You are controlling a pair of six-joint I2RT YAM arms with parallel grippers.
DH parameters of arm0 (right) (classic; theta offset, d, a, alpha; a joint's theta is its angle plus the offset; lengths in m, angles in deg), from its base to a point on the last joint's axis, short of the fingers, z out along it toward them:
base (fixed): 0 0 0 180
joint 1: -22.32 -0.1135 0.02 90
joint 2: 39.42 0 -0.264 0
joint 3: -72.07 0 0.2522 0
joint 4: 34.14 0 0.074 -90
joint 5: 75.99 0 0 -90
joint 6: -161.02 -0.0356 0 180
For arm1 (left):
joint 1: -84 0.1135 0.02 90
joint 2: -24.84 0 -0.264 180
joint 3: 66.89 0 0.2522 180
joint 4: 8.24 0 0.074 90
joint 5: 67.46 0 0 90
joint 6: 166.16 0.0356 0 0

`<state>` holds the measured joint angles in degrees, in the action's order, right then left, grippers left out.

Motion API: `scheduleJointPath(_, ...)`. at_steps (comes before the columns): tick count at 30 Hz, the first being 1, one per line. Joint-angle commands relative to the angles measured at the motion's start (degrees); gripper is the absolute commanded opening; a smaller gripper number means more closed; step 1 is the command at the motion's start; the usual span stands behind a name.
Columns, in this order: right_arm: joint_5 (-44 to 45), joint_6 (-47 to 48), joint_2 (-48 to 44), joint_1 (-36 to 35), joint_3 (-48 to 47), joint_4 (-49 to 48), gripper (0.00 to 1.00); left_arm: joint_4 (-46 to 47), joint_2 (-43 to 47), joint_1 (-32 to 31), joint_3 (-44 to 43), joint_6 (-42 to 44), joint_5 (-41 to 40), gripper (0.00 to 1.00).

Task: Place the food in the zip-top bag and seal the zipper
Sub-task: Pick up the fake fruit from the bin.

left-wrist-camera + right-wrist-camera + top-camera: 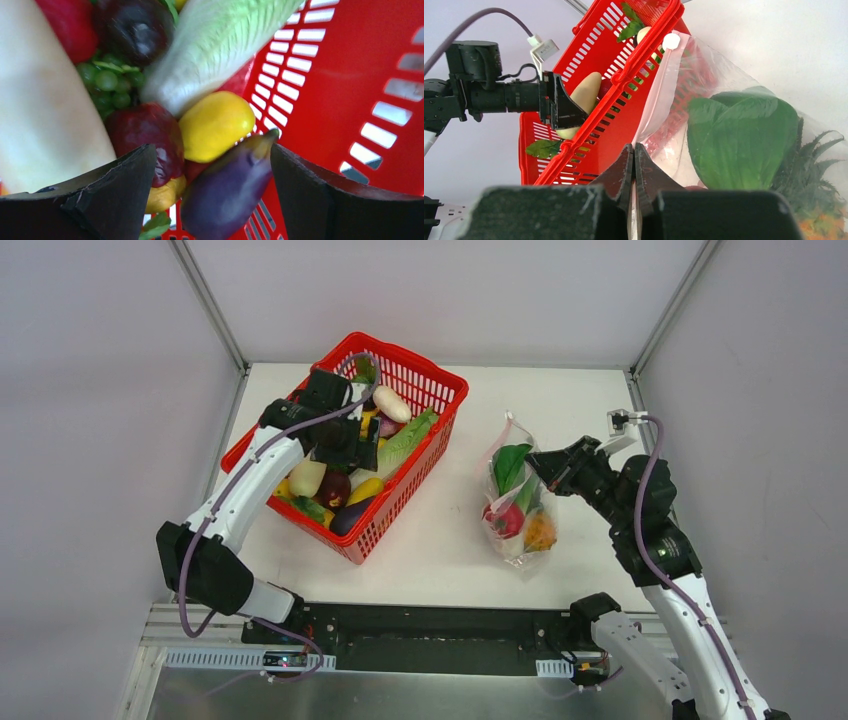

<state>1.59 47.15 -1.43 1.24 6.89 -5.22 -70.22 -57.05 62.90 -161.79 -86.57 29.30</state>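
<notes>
Upper left of the top view: down inside the red mesh basket (410,490) with the left gripper (358,450), low over the piled toy food. From the left wrist, spread wide, with the fingers (120,195) on either side of the dark purple eggplant (225,192) and clamping nothing. Just beyond the fingertips, a yellow piece (215,125), a dark red fruit (145,135) and a pale leafy vegetable (220,40). Along the left edge, a white radish (45,115).

Right of centre on the desk (440,560): the zip-top bag (515,495), apart from the basket, with a green leaf (510,465), a red fruit (505,518) and an orange pineapple (540,532) inside. At its upper right edge, pinched by the right gripper (533,460), pressed fully together on the plastic at the lower end of the pink zipper (656,92).
</notes>
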Motion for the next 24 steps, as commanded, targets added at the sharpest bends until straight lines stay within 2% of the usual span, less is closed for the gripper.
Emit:
scheduleJointPath(1,-0.74,-0.42,0.04,0.03,-0.55,-4.84,0.0,-7.34,-0.47,-1.86,1.34,3.7,4.71,0.87)
scheduleJointPath(4,-1.52,-0.77,0.22,-0.01,-0.29,-5.32,0.0,-9.27,0.03,-2.76,1.95,4.66,5.56,0.87)
scheduleJointPath(8,-2.16,-0.78,0.42,-0.05,-0.26,-5.53,0.0,-6.88,-0.4,-2.8,2.22,3.19,1.45,0.89)
scheduleJointPath(15,-1.62,-0.55,-0.25,0.04,-0.51,-4.79,0.0,1.61,-5.59,-2.27,-7.35,0.87,-17.43,0.94)
scheduleJointPath(17,-1.26,-0.4,-0.48,0.05,-0.55,-4.55,0.0,2.93,-8.69,-1.58,-10.42,0.62,-18.06,0.93)
scheduleJointPath(19,-0.68,-0.02,-0.94,0.0,-0.75,-4.02,0.0,-0.08,-12.17,-1.41,-14.46,0.34,-18.88,0.91)
scheduleJointPath(24,-0.12,0.11,-1.76,0.01,-0.27,-3.97,0.0,-0.38,-18.94,-0.47,-15.48,0.34,-17.89,0.84)
